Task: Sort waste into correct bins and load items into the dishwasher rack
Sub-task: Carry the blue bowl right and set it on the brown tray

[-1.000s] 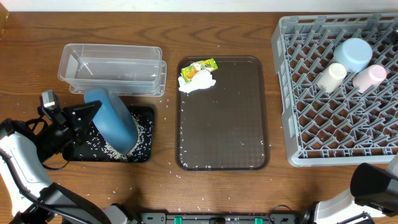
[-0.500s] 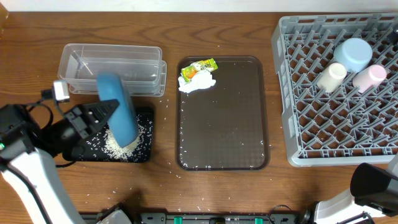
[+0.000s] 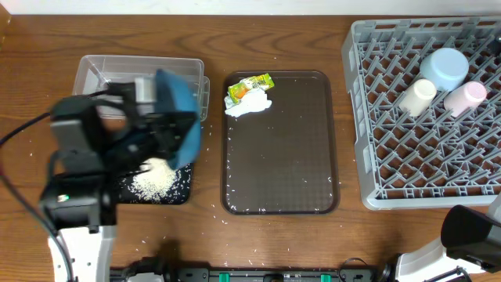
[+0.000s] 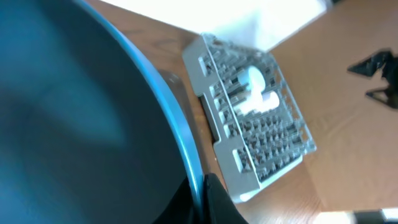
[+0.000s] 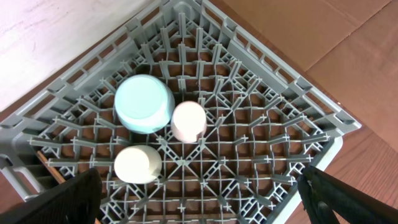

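One dish (image 3: 178, 117), dark blue, tilted, rim clamped in my left claw (image 4: 198, 198). Rack (image 3: 356, 117) lies well off to that claw's right, past the brown tray (image 3: 282, 157); my right claw (image 5: 205, 205), jaws apart, hangs nearer it.

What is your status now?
Left end effector shut on dark-blue dish, over black tray edge. Right end effector open above rack. Rice heaped in tray. Nothing blocks.

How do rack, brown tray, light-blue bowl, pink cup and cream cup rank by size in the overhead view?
1. rack
2. brown tray
3. light-blue bowl
4. pink cup and cream cup, too alike to rank
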Controlling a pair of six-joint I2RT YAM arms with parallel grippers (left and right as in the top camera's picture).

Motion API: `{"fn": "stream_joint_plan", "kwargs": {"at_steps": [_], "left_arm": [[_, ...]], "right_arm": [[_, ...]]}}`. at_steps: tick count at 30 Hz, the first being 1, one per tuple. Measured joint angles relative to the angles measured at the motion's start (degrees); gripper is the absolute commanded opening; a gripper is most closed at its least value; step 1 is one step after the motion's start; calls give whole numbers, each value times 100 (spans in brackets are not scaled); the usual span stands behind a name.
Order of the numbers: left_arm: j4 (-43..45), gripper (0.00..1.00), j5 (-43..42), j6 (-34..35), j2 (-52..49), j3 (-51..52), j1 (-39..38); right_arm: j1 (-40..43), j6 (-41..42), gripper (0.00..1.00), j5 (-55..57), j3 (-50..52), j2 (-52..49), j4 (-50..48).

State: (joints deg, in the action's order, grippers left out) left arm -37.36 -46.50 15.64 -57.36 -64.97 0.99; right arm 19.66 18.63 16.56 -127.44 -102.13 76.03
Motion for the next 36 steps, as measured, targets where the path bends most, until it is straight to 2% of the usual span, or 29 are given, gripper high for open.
{"fn": "stream_joint_plan", "kwargs": {"at_steps": [7, 13, 21, 31, 33, 35, 36], "left_arm": [[623, 6, 1912, 404, -702, -2, -2415], [1283, 6, 2896, 474, -1897, -2, -3810], [1749, 6, 3235, 518, -3141, -2, -4540], [2105, 7, 3324, 514, -3722, -2, -4903], [2129, 11, 3338, 514, -3748, -2, -4966], [2138, 21, 3338, 496, -3768, -2, -5042], [2138, 23, 3340, 485, -3777, -2, -5077]], "right_arm": [[0, 0, 99, 0, 0, 0, -2], [0, 0, 99, 0, 0, 0, 0], [0, 0, 99, 0, 0, 0, 0], [0, 0, 99, 0, 0, 0, 0], [0, 0, 99, 0, 0, 0, 0], [0, 0, 99, 0, 0, 0, 0], [0, 0, 99, 0, 0, 0, 0]]}}
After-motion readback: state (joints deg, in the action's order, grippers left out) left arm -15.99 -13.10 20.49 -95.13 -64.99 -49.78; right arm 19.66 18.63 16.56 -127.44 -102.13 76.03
